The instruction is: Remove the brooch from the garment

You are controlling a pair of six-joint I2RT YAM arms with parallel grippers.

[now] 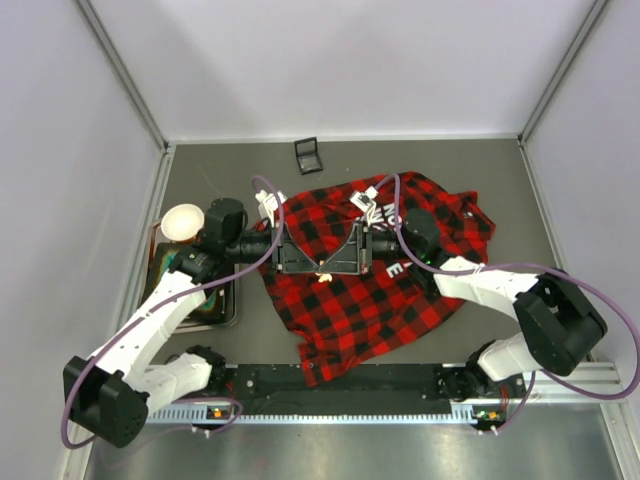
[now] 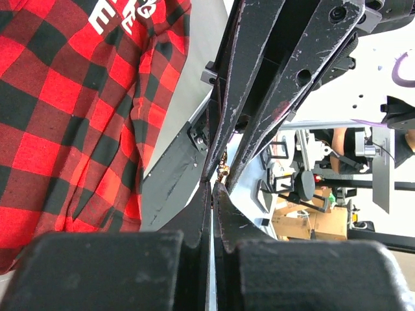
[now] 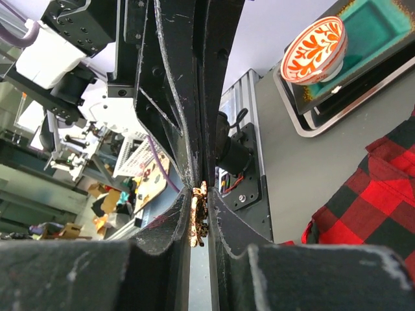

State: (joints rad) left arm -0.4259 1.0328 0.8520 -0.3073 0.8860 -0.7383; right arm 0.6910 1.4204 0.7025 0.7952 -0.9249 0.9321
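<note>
The garment point(image 1: 350, 310), a red-and-black plaid shirt with white lettering, lies spread on the table; it also shows in the left wrist view point(image 2: 58, 129) and the right wrist view point(image 3: 376, 207). My two grippers meet tip to tip above its middle. My right gripper point(image 1: 329, 268) point(image 3: 201, 192) is shut on the brooch point(image 3: 200, 214), a tiny sparkly pin held edge-on between its pads. In the top view the brooch point(image 1: 322, 270) is a pale speck. My left gripper point(image 1: 316, 267) point(image 2: 214, 186) is shut, its tips right at the brooch point(image 2: 224, 171). No cloth is between the jaws.
A small black square box point(image 1: 309, 155) stands at the far edge. A white and orange bowl point(image 1: 182, 222) point(image 3: 315, 48) sits on a teal tray point(image 1: 232, 300) point(image 3: 369, 26) at the left, beside the left arm. Walls close in the table.
</note>
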